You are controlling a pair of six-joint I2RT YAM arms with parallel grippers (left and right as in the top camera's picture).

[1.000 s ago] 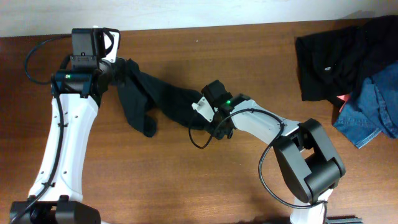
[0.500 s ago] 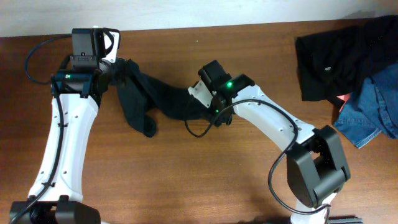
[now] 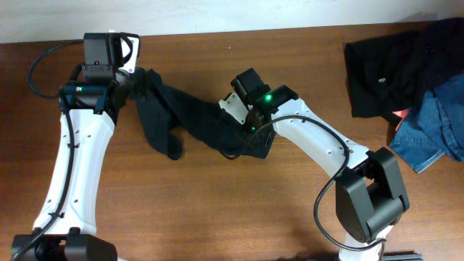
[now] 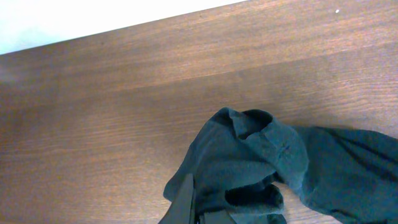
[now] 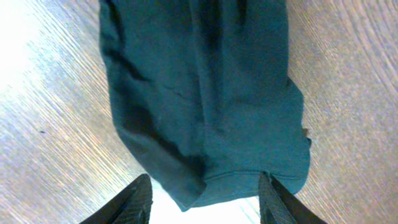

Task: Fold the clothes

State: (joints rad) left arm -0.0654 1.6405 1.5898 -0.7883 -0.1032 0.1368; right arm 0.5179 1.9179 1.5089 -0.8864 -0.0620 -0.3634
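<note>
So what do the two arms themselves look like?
Left arm and right arm: white links, black joints, thin black cables looping alongside, a green light near each wrist. The right arm's fingers are black and tapered.

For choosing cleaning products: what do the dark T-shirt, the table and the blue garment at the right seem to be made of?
T-shirt: thin soft knit, probably cotton jersey, matte; it bunches into limp folds.
Table: wood or wood-look veneer, brown with straight grain lines and a slight sheen.
Blue garment: likely denim, judging from its faded mid-blue; the weave is too small to tell.
</note>
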